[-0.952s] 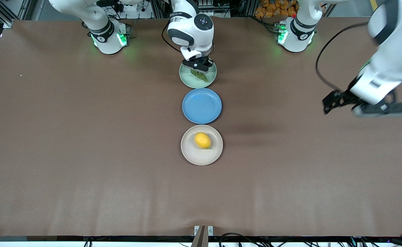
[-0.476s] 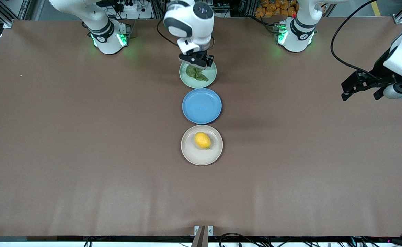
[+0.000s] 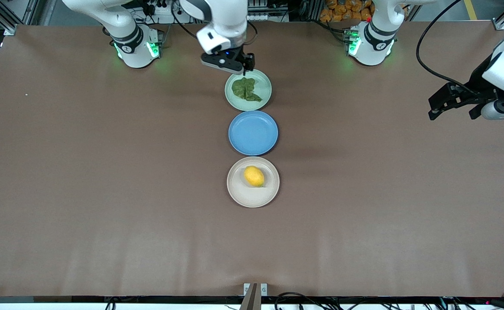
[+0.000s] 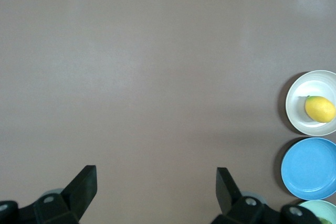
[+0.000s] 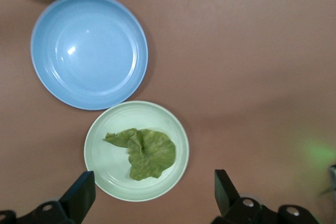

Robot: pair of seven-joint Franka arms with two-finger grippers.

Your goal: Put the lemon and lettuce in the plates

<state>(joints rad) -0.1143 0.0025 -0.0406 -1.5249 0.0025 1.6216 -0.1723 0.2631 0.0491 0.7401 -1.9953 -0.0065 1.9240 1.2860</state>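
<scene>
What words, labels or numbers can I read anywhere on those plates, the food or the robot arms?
None can be read.
The round pale mint green plate, round blue plate and round beige-white plate are plain.
Small dark marks on the white arm bases are too small to read.

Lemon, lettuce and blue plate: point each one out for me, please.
lemon point(image 3: 254, 176): front view, middle of the yellow fruit lying in the beige plate.
lettuce point(image 5: 146, 152): right wrist view, centre of the wrinkled leaf on the mint plate.
blue plate point(image 3: 253, 133): front view, bare centre of its dish.
</scene>
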